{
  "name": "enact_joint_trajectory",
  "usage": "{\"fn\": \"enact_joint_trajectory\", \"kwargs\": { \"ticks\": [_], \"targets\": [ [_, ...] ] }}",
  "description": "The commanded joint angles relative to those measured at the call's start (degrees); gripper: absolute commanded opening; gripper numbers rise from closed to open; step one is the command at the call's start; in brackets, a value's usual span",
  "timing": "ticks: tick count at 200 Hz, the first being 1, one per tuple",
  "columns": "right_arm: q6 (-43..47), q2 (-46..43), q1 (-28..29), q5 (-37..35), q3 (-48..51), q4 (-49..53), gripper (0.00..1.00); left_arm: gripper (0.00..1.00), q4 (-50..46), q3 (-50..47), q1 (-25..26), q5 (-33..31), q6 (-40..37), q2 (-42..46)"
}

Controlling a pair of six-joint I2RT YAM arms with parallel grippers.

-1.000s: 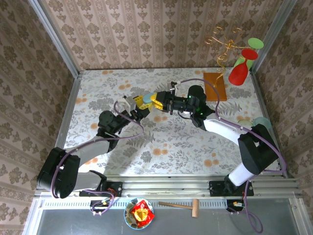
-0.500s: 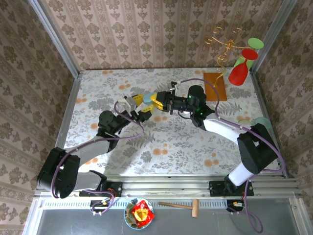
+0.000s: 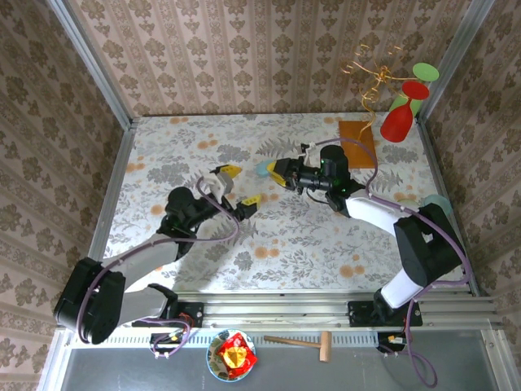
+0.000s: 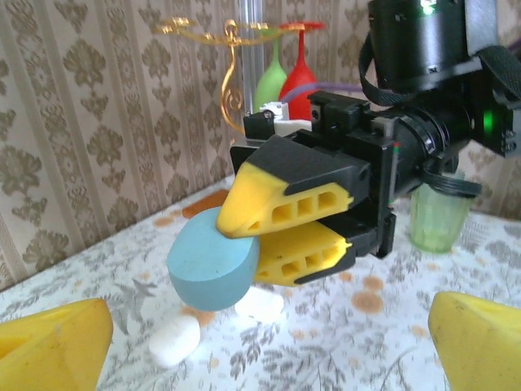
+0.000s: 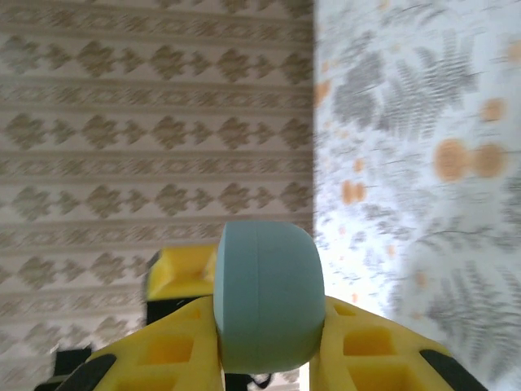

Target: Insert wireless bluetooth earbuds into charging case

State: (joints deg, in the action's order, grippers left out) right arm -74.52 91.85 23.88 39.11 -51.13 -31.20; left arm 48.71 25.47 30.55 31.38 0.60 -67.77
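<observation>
Above the flower-patterned table (image 3: pixel 163 155), as seen from overhead, the right gripper (image 3: pixel 275 169) pinched a smooth, rounded, pale blue plastic charging case (image 3: pixel 264 169) at its yellow tips. The case jutted past those tips toward the left gripper (image 3: pixel 238 186), whose jaws stood spread wide near the case and touched nothing.

From the left wrist camera, the case sat clamped between the right gripper's upper and lower fingers. Two tiny white oval plastic earbuds (image 4: pixel 175 340) lay on the table below it. One was just under the case and the right gripper's tips, the other a little nearer the left gripper. Both lay between the left gripper's spread yellow fingers (image 4: pixel 49 346), apart from them.

From the right wrist camera, the case stood edge-on between the two yellow fingers, pressed by both, with a faint seam near one side.
</observation>
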Motion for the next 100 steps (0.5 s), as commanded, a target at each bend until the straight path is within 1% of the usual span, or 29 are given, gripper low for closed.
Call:
{"fn": "enact_joint_trajectory", "kwargs": {
  "ticks": [1, 15, 28, 52, 100],
  "targets": [
    [7.22, 1.95, -0.92, -5.23, 2.32, 7.69, 0.22, 1.00, -12.85, 0.46, 1.54, -0.92, -9.16, 0.71],
    [7.33, 2.76, -1.36, -8.34, 4.48, 8.33, 0.21, 1.00, -19.62, 2.46, 3.59, -1.67, -13.58, -0.61],
    [7.49, 3.34, -1.73, -11.15, 6.26, 8.77, 0.21, 1.00, -22.13, 3.49, 4.66, -1.52, -15.13, -2.08],
    [10.25, 3.90, -2.47, -16.18, 7.58, 13.34, 0.22, 1.00, -23.88, 4.79, 5.39, -0.92, -15.58, -4.58],
    [13.62, 5.56, -3.05, -20.76, 8.16, 19.22, 0.23, 1.00, -24.02, 5.72, 6.11, -1.12, -15.94, -6.06]
  ]
}}
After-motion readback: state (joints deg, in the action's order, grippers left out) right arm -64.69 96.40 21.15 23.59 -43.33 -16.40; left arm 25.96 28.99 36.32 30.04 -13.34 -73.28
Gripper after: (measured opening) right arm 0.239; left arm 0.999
